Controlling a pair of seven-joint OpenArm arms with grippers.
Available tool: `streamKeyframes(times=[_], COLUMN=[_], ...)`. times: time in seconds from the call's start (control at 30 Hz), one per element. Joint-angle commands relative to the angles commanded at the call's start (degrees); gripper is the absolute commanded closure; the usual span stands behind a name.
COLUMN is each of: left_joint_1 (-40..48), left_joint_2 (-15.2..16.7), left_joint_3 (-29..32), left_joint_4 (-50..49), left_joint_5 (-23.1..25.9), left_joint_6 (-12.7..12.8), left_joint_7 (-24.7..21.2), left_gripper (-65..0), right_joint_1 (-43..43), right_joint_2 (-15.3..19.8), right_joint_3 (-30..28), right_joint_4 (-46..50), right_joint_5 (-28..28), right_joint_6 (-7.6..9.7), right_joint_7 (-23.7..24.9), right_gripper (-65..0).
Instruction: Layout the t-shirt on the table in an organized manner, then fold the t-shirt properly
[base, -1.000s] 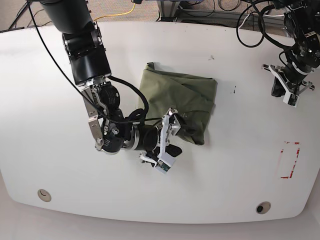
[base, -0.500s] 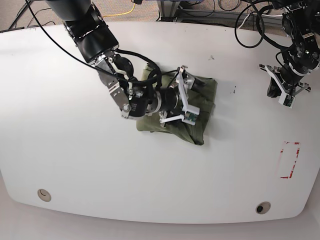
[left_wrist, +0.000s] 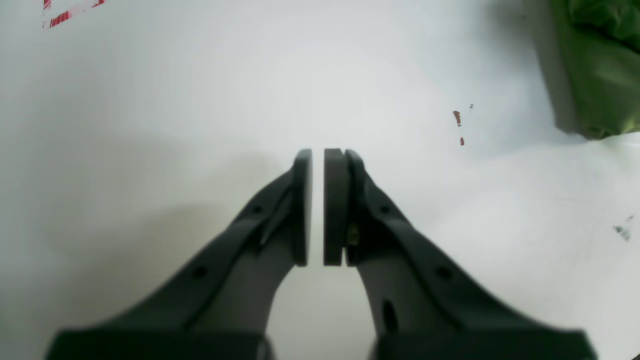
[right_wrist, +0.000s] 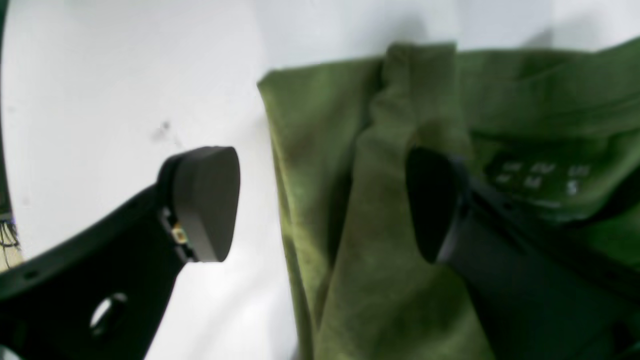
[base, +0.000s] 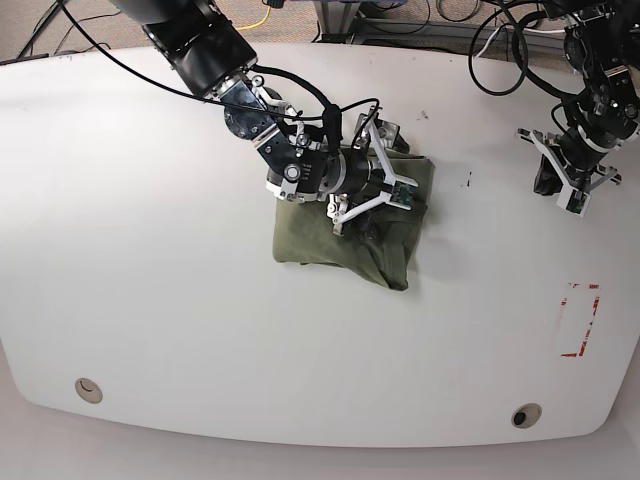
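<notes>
We cannot read the blurred label print (right_wrist: 537, 175) inside the t-shirt (base: 345, 235); the right arm (base: 300, 165) hides its upper folds; frame edges crop it.

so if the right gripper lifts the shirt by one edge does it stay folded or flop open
Likely flops open: the shirt is soft cloth in loose, wrinkled layers, nothing pinning them. It probably drapes and sags from the right gripper, which is open over one edge. Pushed, it would probably bunch rather than slide cleanly on the smooth table.
</notes>
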Motion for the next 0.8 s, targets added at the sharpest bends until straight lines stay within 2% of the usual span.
streamKeyframes(times=[0.37, 0.47, 0.8], left_joint_1=[0.0, 0.0, 0.0], left_joint_2=[0.0, 0.0, 0.0], left_joint_3=[0.0, 0.0, 0.0], left_joint_4=[-0.2, -0.2, -0.3], left_joint_5=[0.0, 0.0, 0.0], left_joint_6=[0.0, 0.0, 0.0], left_joint_7=[0.0, 0.0, 0.0], left_gripper=[-2.4, -2.4, -2.4], right_joint_1=[1.4, 1.4, 1.0], right_joint_2=[-0.1, 0.2, 0.2], right_joint_3=[5.3, 5.4, 5.2], right_joint_4=[-2.4, -2.5, -2.5], right_joint_5=[-0.2, -0.2, -0.2], right_joint_6=[0.0, 0.0, 0.0], right_joint_7=[1.3, 2.7, 2.8], right_gripper=[-49.6, -49.6, -49.5])
